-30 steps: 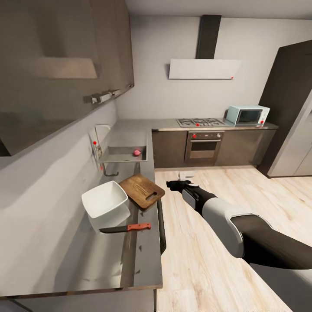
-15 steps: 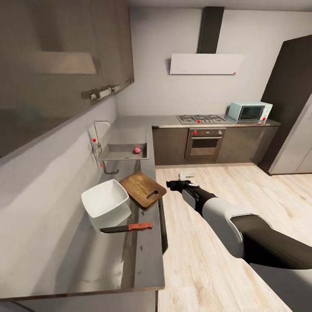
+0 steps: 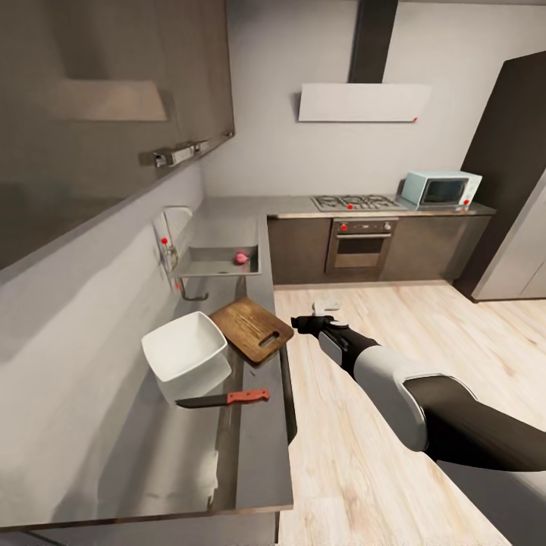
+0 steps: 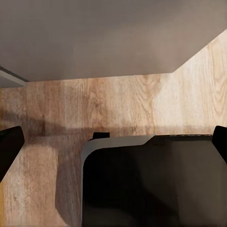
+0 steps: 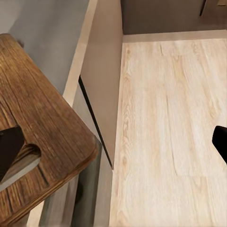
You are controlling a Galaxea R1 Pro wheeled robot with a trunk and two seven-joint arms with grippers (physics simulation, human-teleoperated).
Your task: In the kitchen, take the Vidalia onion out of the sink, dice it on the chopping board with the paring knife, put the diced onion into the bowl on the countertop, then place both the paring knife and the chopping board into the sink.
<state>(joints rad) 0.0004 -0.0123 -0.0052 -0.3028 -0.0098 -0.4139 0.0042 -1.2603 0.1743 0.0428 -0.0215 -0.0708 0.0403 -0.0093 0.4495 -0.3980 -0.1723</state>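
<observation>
Long grey countertop (image 3: 258, 455) down the left of the frame, pale wood floor (image 3: 364, 455) to its right. At centre-left: white bowl (image 3: 184, 353), chopping board (image 3: 250, 329) just beside it — knife (image 3: 224, 398) below both. Farther up, sink (image 3: 220, 262) holding the small pink onion (image 3: 241, 258). Right gripper (image 3: 302, 325) at centre over the floor, beside the board's corner, fingers spread wide, empty. Left gripper (image 4: 113, 142) likewise wide open, nothing held.

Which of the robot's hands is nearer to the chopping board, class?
Right. The right hand hangs just off the counter edge beside the chopping board, whose corner shows close below it in the right wrist view. The left hand points at bare floor beside the robot's own base.
</observation>
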